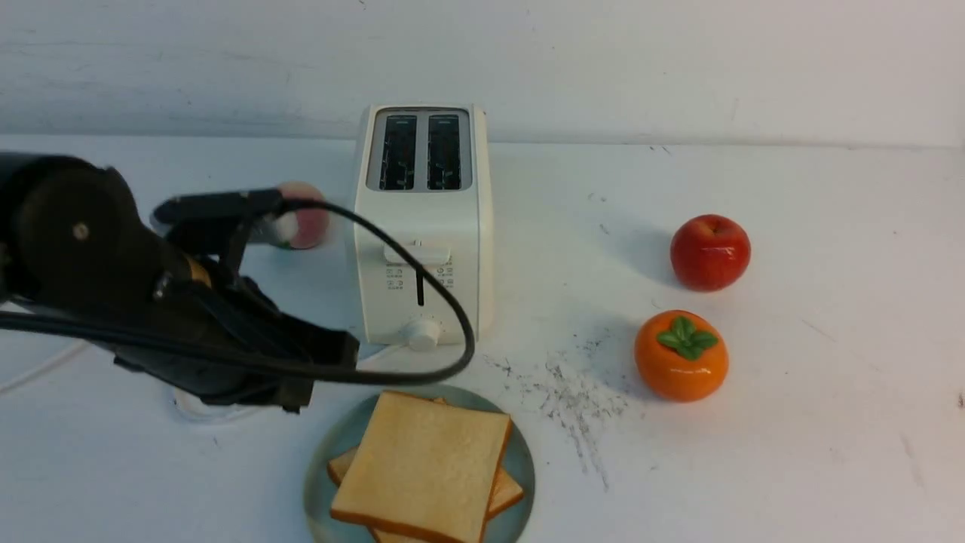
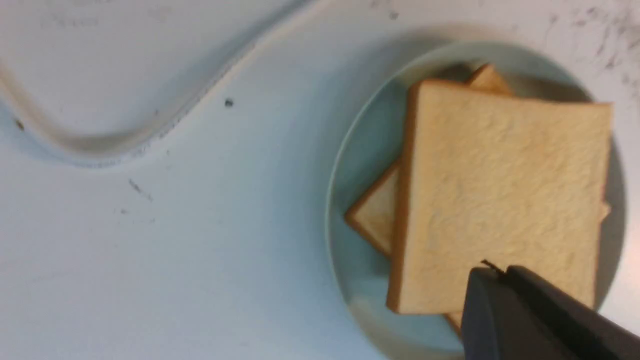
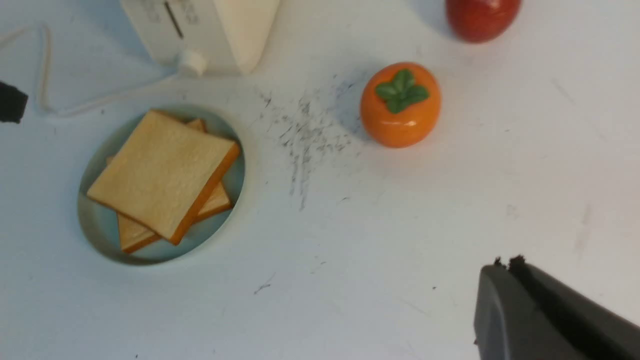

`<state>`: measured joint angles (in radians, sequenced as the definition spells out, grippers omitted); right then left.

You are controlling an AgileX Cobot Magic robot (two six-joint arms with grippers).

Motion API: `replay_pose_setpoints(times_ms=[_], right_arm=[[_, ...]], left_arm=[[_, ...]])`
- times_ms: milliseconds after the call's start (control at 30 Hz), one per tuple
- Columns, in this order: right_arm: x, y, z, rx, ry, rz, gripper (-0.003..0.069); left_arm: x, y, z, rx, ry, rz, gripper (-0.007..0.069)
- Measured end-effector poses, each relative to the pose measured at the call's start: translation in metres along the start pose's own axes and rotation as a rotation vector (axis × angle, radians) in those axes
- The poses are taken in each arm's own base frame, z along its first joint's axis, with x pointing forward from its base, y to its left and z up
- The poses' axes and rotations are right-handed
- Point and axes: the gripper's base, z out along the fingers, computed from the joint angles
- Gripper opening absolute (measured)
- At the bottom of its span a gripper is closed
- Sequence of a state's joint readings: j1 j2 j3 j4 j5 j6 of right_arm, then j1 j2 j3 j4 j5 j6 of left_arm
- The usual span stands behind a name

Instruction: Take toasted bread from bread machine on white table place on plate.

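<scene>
Two slices of toasted bread lie stacked on the plate (image 1: 329,450) at the front middle of the white table (image 1: 791,422). The top slice (image 1: 422,467) sits askew over the lower one (image 1: 507,494). The bread machine (image 1: 422,226) stands behind the plate with both slots empty. My left gripper (image 1: 328,373) hangs just left of the plate. In the left wrist view it (image 2: 492,271) is shut and empty above the top slice (image 2: 500,190), the lower slice (image 2: 375,215) and the plate (image 2: 365,145). My right gripper (image 3: 505,262) is shut and empty over bare table, well to the right of the plate (image 3: 95,220).
A red apple (image 1: 710,251) and an orange persimmon (image 1: 681,354) sit right of the toaster. A pinkish fruit (image 1: 305,226) lies left of it, partly behind my left arm. The toaster's white cord (image 2: 150,130) curls left of the plate. Dark scratch marks (image 1: 573,392) lie between plate and persimmon.
</scene>
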<state>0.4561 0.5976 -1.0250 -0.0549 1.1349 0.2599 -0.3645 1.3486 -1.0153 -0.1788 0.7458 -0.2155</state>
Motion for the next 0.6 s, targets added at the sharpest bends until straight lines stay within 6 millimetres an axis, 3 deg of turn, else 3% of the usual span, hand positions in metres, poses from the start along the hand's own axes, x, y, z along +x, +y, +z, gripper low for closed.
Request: replay_pose_setpoints(times_ms=[133, 233, 300, 367, 467, 500, 600], right_arm=[[0.027, -0.013, -0.033, 0.027, -0.112, 0.057, -0.0013], [0.052, -0.023, -0.038, 0.043, -0.196, 0.078, -0.0012], [0.075, -0.03, -0.025, 0.05, -0.273, 0.08, -0.0012], [0.084, -0.031, -0.011, 0.032, -0.318, 0.091, -0.001], [0.09, -0.03, 0.009, -0.012, -0.4, 0.096, -0.0008], [0.094, -0.028, 0.024, -0.04, -0.441, 0.088, -0.0008], [0.094, -0.025, 0.036, -0.084, -0.515, 0.074, -0.0008]], left_arm=[[-0.003, -0.003, -0.018, 0.021, -0.06, 0.007, -0.0014], [-0.003, -0.004, -0.023, 0.028, -0.079, 0.01, -0.0014], [-0.003, -0.004, -0.024, 0.028, -0.081, 0.01, -0.0014], [-0.003, -0.004, -0.024, 0.029, -0.081, 0.009, -0.0014], [-0.003, -0.004, -0.024, 0.029, -0.081, 0.008, -0.0014], [-0.003, -0.005, -0.024, 0.033, -0.08, 0.004, -0.0014], [-0.003, -0.005, -0.024, 0.034, -0.075, 0.003, -0.0014]])
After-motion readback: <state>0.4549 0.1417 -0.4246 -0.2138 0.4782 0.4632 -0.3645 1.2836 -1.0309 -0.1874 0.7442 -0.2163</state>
